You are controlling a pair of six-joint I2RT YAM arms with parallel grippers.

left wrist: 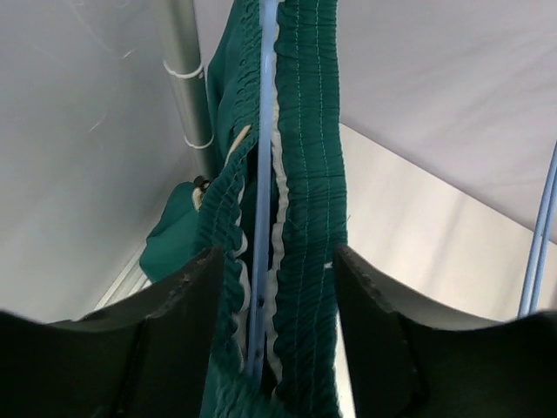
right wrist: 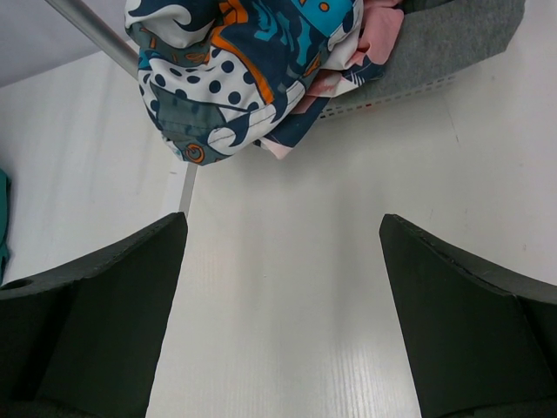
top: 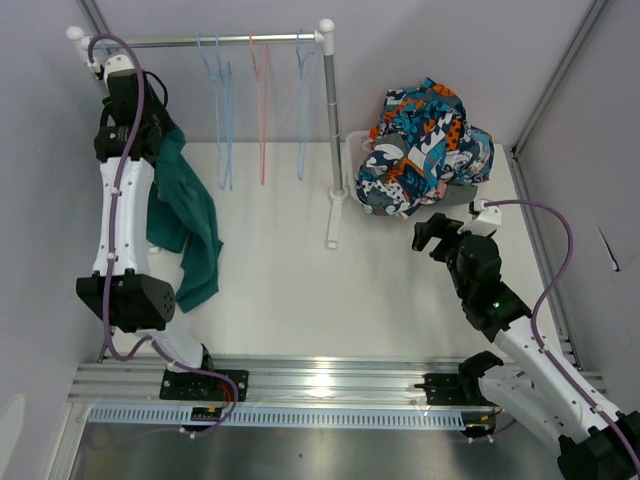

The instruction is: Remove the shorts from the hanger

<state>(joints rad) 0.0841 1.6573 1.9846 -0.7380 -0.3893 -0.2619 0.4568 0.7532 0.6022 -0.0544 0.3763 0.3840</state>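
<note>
While working on what looks like the last pair, straddling its waistband with the left gripper: fingers apart and lying against the cloth on both sides, clamping or not being impossible to tell. Hanging at ten o'clock and trailing down toward nine: teal shorts, threaded on a blue hanger. Dangling bare from the rail at twelve o'clock: three hangers. Lying heaped at two o'clock: printed shorts, with pink and grey showing beneath. Hovering at four o'clock over the table: right gripper, fingers spread wide, gripping nothing. Remaining, by this reckoning: pinching the waistband, slipping it off the hanger, adding it to the heap.
</note>
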